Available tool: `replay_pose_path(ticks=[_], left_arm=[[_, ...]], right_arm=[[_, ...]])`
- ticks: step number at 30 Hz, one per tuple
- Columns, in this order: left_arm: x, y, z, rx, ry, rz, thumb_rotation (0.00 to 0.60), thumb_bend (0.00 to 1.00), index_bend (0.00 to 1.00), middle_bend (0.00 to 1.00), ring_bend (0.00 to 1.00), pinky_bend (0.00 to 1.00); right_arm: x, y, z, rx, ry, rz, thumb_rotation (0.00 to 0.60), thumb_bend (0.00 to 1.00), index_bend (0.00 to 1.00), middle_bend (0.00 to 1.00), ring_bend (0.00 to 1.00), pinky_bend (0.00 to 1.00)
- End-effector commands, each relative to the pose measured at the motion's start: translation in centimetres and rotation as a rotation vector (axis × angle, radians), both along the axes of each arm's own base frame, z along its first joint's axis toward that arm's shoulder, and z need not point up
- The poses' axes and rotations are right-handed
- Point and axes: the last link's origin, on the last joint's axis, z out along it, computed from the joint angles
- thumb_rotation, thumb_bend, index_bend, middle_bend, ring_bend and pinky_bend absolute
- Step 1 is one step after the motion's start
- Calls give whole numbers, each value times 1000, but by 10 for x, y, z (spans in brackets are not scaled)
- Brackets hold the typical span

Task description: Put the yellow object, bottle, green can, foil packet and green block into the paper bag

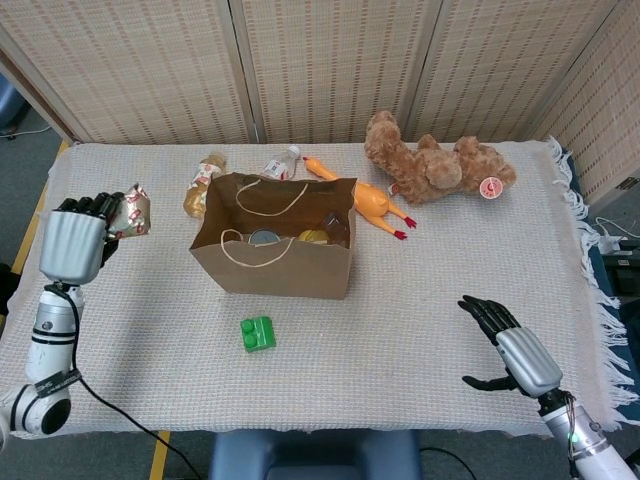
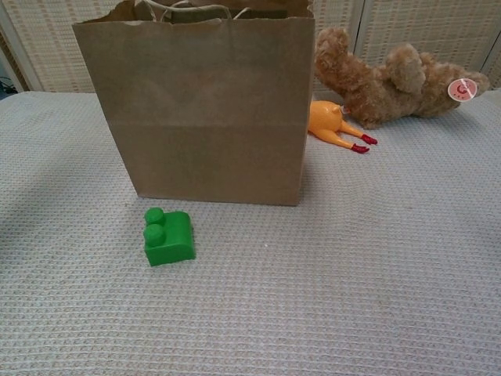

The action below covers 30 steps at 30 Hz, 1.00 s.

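The foil packet (image 1: 132, 212) is held up high in the left hand (image 1: 75, 243), with the fingers curled around it. It is seen only from the head view, well to the left of the bag (image 1: 275, 262) and up off the cloth. The bag's open top lies to the right of that hand, so the packet must be carried sideways to the right and then let go over the opening. Which way the packet's long side points cannot be told, because it is crumpled and partly hidden by the fingers.

The left hand is far nearer the bag than the right hand (image 1: 510, 352), which is held out low at the right edge with its fingers spread and nothing in it.

Inside the bag a round can top and something yellow can be seen.

The green block (image 2: 167, 236) is left on the cloth just in front of the bag, a little to its left side. It is not yet in the bag.

Behind the bag, a bottle (image 1: 202, 183) is lying down. A rubber chicken (image 1: 365, 200) and a teddy bear (image 1: 435, 162) are lying there too.
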Motion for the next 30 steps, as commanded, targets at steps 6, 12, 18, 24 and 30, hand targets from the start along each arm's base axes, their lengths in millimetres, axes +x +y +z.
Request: replay_pose_path(ticks=[6, 12, 18, 24, 30], left_arm=[[95, -6, -28, -153, -676, -68, 600, 758, 657, 768, 685, 753], [145, 3, -41, -232, -712, -157, 600, 756, 653, 763, 685, 753], [183, 20, -58, -312, -732, -189, 600, 748, 647, 758, 679, 746], [204, 27, -89, -403, -689, -177, 600, 721, 619, 731, 653, 727], [207, 22, -118, -530, -617, -123, 600, 492, 294, 354, 298, 419]], right_arm=[[-1, 0, 0, 3, 2, -1, 600, 29, 0, 0, 0, 0], [-2, 0, 1, 4, 4, -1, 600, 29, 0, 0, 0, 0], [-2, 0, 2, 8, 0, -7, 600, 29, 0, 0, 0, 0], [-3, -1, 2, 14, 0, -13, 600, 29, 0, 0, 0, 0], [-4, 0, 3, 16, -4, -18, 600, 29, 0, 0, 0, 0]])
